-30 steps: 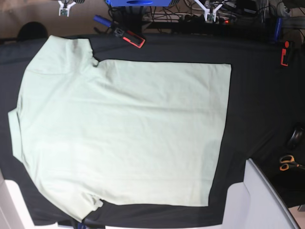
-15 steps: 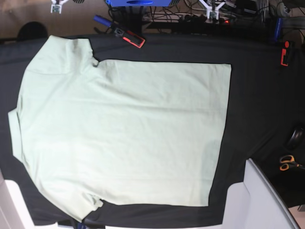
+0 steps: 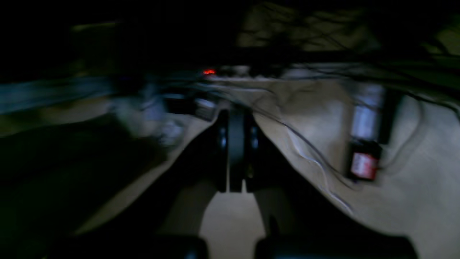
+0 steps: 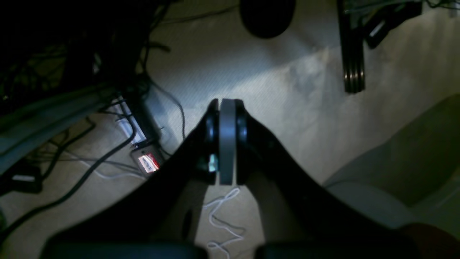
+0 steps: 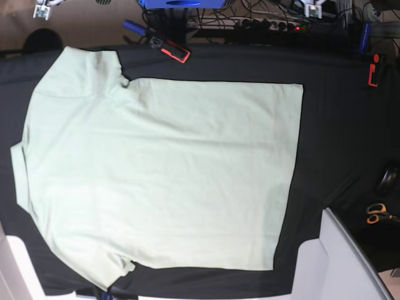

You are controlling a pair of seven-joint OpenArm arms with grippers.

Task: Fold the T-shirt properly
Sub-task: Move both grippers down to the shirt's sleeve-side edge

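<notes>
Both tools are clenched on nothing: left tool (image 3: 235, 151) and right tool (image 4: 226, 144) sit up past the table's (image 5: 337, 137) far edge over the floor. The T-shirt (image 5: 156, 175) lies flat, well apart from either.

The T-shirt (image 5: 162, 175) is a plain pale mint green, with no print or pattern showing. It lies on a table (image 5: 337, 125) covered in plain black cloth. At the far edge a clamp (image 5: 170, 48) is black with a red-orange frame, and beside it a blue handle (image 5: 132, 26) shows. On the right a second clamp (image 5: 374, 70) is the same red-orange. The scissors (image 5: 377, 213) near the right edge have orange-yellow handles. A pale grey-white panel (image 5: 340, 262) fills the near right corner. The right hand (image 4: 226, 140) is black with a grey pad; the left hand (image 3: 235, 144) is black. The floor (image 4: 287, 90) is beige, crossed by black and white cables
</notes>
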